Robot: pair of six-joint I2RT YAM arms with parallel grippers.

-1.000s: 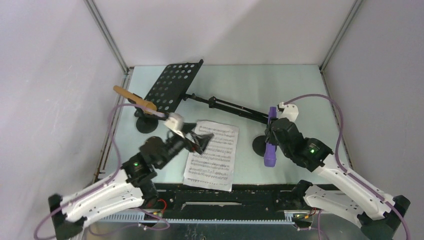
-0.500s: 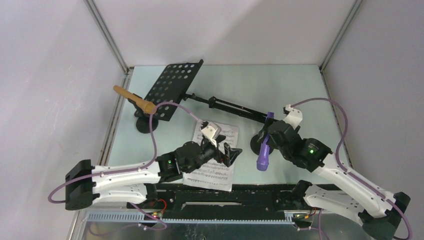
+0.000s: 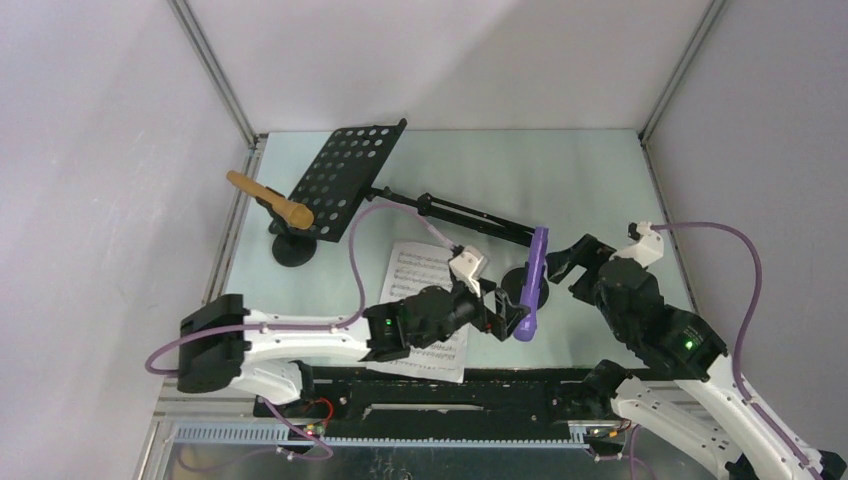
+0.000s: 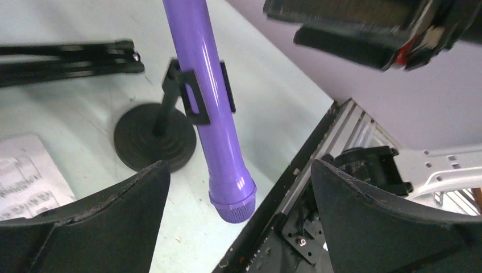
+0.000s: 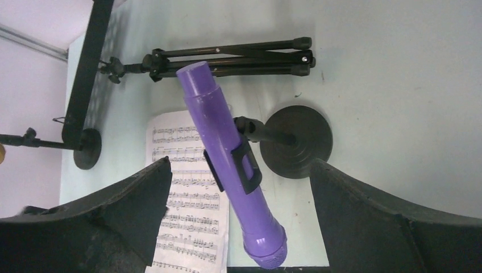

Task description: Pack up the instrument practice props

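Observation:
The purple microphone (image 3: 533, 280) sits tilted in the clip of a black round-based holder (image 3: 516, 288), head toward the near edge. My left gripper (image 3: 508, 316) is open, and the microphone's head (image 4: 230, 199) hangs between its wide fingers (image 4: 108, 222) without touching. My right gripper (image 3: 566, 262) is open just right of the microphone (image 5: 227, 153) and holds nothing. White sheet music (image 3: 425, 275) lies under my left arm. The black perforated rack (image 3: 345, 178) lies at the back left, its folded tripod legs (image 3: 470, 215) stretching right. The tan microphone (image 3: 270, 200) rests on the second holder (image 3: 292, 250).
Grey enclosure walls with metal corner posts (image 3: 215, 75) close in the pale table (image 3: 580, 170) on three sides. The black frame rail (image 3: 470, 385) runs along the near edge, just below the purple microphone's head. My two grippers are close together around the holder.
My right gripper opened, let go of the purple microphone and drew back to the right. My left arm swung right across the sheet music to the microphone's head. The microphone tilted in its clip.

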